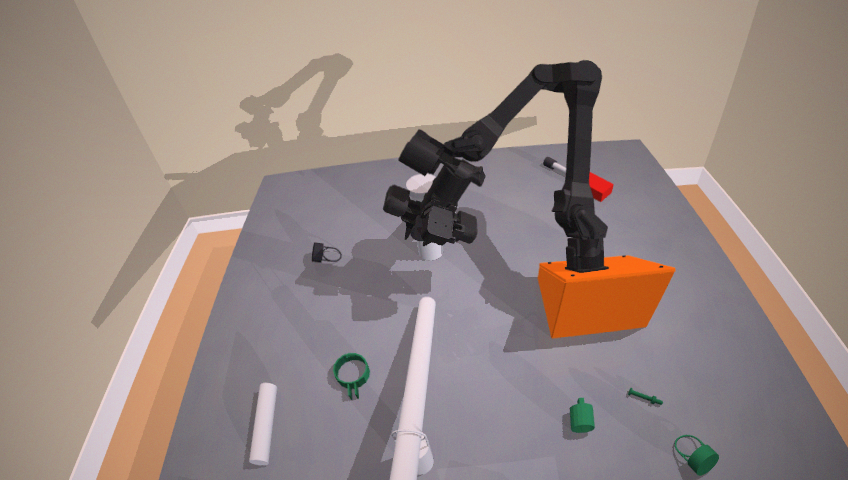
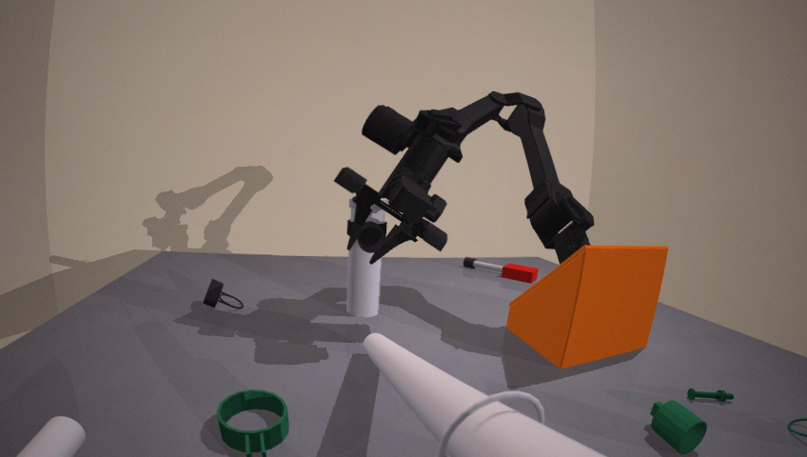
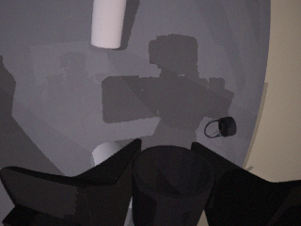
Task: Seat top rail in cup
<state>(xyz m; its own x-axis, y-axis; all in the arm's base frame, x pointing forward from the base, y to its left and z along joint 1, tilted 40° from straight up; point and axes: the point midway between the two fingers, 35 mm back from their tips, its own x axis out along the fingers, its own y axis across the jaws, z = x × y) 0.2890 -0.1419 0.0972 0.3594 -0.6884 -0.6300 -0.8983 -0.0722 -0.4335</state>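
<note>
So the end effector (image 1: 410,234) (image 2: 361,254) (image 3: 166,146) is pinching the black end cup (image 2: 372,236) (image 3: 173,174), a bit left of center in the exterior view — rail (image 1: 418,362) (image 2: 430,385) (image 3: 108,25) sits lower down, its cut end well apart from the cup.

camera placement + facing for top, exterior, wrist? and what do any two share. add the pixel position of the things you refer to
Top: high in front of the table, angled down; whole arm and gripper (image 1: 423,237) (image 2: 361,255) (image 3: 166,146) in frame.
Exterior: same side, much lower, looking nearly level along the rail (image 1: 419,356) (image 2: 430,385) (image 3: 108,24); arm and gripper show.
Wrist: on the gripper, facing past its fingers to the table; only the fingers show.
Top and exterior share the orange base block (image 1: 606,303) (image 2: 614,306).
</note>
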